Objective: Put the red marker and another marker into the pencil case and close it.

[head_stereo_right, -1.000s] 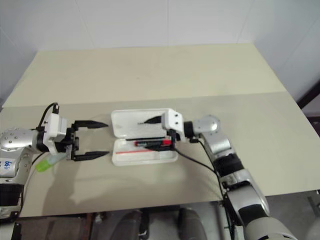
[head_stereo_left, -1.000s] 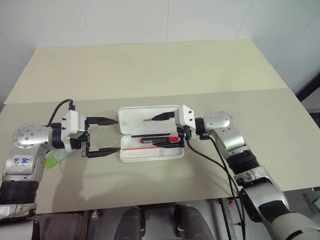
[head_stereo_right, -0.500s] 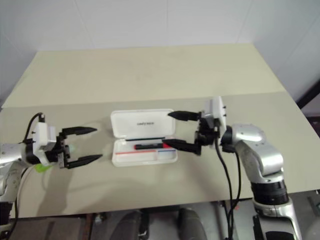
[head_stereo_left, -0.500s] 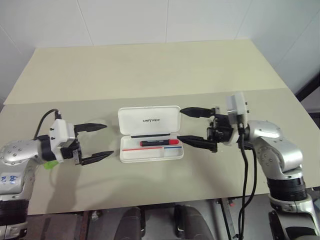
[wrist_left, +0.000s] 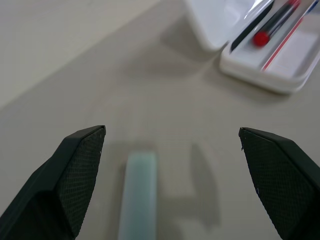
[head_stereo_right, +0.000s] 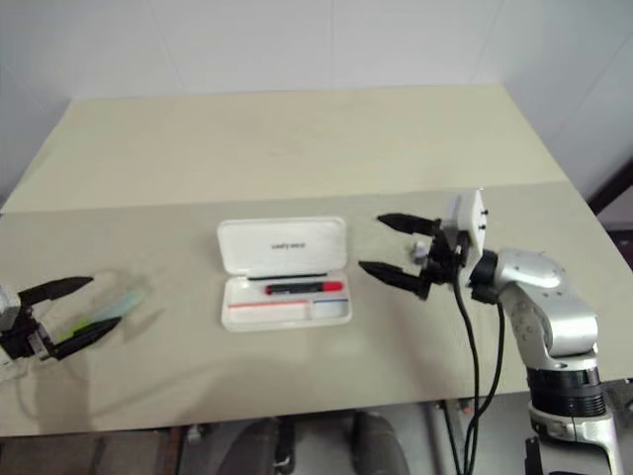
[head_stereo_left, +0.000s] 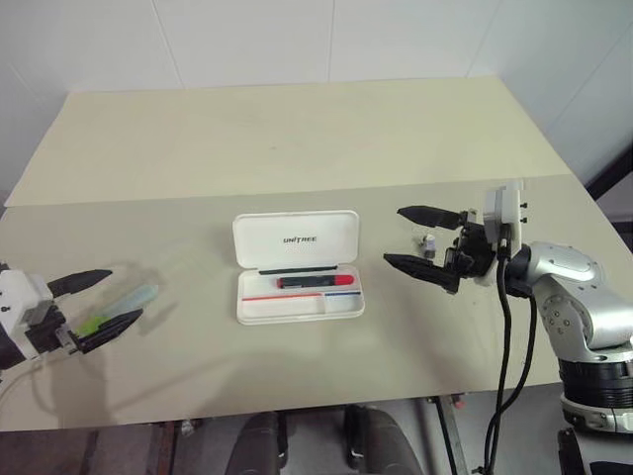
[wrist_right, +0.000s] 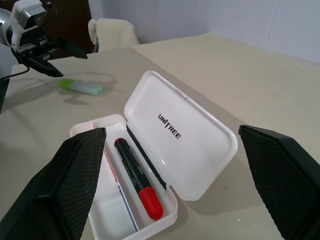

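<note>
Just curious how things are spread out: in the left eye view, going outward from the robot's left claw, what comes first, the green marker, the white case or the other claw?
1. Green marker, lying by the left claw.
2. Pencil case, open at table centre.
3. Right claw, beyond the case.

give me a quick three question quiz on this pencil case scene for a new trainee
1. True or false: the red marker already lies in the tray of the open pencil case.
2. Where is the green marker?
A. in the case beside the red one
B. on the table, between the fingers of the left gripper
C. held up in the right gripper
3. Fill in: both grippers are ____ and hold nothing.

Key
1. True; the lid stands up and the marker rests in the tray.
2. B; the open fingers stand on either side of it, and no grip shows.
3. open
</note>
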### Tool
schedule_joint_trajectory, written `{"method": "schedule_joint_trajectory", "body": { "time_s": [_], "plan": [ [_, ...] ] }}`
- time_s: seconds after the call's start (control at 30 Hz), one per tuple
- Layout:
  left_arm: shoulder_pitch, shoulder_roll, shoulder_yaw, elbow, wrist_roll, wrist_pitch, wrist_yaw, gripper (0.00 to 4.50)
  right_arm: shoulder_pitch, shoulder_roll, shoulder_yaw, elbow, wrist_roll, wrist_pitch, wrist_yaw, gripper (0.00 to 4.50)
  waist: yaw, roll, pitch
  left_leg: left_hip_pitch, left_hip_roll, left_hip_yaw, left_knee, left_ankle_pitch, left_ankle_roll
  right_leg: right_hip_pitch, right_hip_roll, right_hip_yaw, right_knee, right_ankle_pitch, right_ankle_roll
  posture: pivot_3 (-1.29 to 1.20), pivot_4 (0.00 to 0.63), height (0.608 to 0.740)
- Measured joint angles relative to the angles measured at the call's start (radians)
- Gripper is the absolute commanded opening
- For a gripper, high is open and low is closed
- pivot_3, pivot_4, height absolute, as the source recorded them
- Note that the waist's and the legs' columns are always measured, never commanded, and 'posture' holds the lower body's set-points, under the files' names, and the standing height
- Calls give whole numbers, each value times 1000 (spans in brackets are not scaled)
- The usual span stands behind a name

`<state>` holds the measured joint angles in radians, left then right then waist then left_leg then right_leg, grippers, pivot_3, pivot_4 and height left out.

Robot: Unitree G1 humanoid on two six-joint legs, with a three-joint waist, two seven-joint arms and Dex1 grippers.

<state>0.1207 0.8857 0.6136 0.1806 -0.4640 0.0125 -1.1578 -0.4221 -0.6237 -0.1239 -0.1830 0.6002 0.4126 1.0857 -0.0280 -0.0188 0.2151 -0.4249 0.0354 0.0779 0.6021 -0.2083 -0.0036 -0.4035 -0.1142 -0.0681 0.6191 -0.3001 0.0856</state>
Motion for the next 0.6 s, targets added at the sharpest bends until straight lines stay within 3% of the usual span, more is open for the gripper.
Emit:
{"method": "schedule_joint_trajectory", "body": {
  "time_s": [0.27, 0.6],
  "plan": [
    [-74, 80, -48, 236, 51, -77, -80, 4500, 3, 5, 2, -16, 0, 0, -12, 4473, 0, -2, -1, -1, 0, 6, -3, 0, 0, -6, 0, 5, 1, 0, 0, 0, 150, 740],
    [-204, 81, -169, 439, 120, -157, -104, 4500, 43, 2, -2, -82, 10, 13, -53, 4473, -1, -6, -3, 0, 1, 13, -3, -1, 1, -8, -1, 5, 3, 1, 1, 0, 150, 740]
  ]
}}
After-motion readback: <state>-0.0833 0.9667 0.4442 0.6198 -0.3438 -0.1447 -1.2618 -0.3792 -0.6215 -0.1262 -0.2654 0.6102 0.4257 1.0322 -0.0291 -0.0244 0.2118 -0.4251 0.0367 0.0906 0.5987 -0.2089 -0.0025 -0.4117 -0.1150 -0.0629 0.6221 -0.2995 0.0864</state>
